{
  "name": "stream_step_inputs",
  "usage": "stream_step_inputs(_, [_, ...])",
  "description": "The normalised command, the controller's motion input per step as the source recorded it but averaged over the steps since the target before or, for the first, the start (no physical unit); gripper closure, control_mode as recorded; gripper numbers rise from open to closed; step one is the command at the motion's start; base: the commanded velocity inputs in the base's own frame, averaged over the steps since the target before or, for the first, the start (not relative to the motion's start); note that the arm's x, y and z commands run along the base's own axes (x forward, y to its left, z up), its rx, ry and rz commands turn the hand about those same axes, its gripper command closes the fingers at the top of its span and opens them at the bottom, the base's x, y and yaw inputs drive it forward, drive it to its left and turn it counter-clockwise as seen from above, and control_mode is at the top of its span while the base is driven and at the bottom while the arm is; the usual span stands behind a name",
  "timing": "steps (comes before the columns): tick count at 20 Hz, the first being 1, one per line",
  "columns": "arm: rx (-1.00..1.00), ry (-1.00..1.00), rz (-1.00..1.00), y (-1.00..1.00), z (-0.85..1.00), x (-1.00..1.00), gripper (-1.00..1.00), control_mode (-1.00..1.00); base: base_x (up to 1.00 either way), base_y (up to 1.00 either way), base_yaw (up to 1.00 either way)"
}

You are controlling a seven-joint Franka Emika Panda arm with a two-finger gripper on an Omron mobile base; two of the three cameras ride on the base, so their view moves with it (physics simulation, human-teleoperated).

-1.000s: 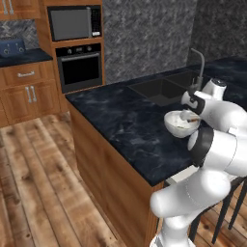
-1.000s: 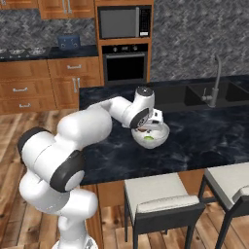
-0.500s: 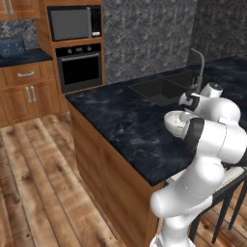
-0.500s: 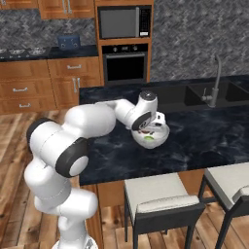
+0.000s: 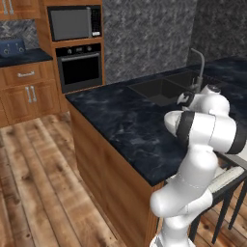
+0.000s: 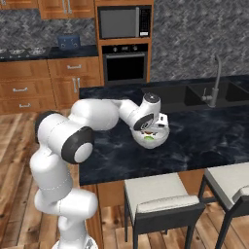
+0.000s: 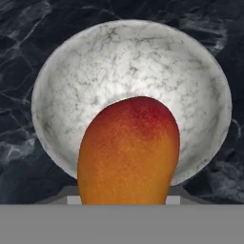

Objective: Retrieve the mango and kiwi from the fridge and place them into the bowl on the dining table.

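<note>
**Orange-red mango positioned above white bowl on dining table**

Orange at its lower end and red toward its upper end, the mango (image 7: 128,152) is seen in the hand view directly in front of the camera, rising from the bottom edge where the finger tips would be. Its rounded upper end is framed against the interior of the bowl (image 7: 133,62), which is white with faint grey veining. From its position at the gripper's tips the mango is judged to be pinched by the gripper (the finger tips themselves are covered by the fruit, so contact is not directly visible).

The bowl is set on the glossy black marbled top of the dining table (image 6: 204,141). In the right base view the gripper (image 6: 156,127) is located at the bowl (image 6: 151,140), just above its rim, with the wrist bent down over it. A small green item is visible inside the bowl in that view; whether it is the kiwi cannot be told.

In the left base view the bowl (image 5: 170,120) is largely covered by the arm's forearm, with only part of its white rim showing. A sink (image 5: 159,89) with a tap (image 5: 198,67) is recessed in the table top beyond the bowl. A built-in oven (image 5: 79,67) and a microwave (image 5: 72,22) are mounted in the wooden cabinets at the rear.
</note>
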Motion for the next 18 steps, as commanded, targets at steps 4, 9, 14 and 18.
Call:
stream_step_inputs(4, [0.00, 0.00, 0.00, -0.01, -0.15, 0.30, 1.00, -1.00, 0.00, 0.00, 0.00])
stream_step_inputs(9, [0.00, 0.00, -0.02, 0.00, -0.07, 0.23, 1.00, -1.00, 0.00, 0.00, 0.00])
stream_step_inputs(14, [0.00, 0.00, -0.03, 0.00, -0.05, 0.20, 1.00, -1.00, 0.00, 0.00, 0.00])
stream_step_inputs(18, [0.00, 0.00, -0.01, 0.00, -0.18, 0.22, -1.00, -1.00, 0.00, 0.00, 0.00])
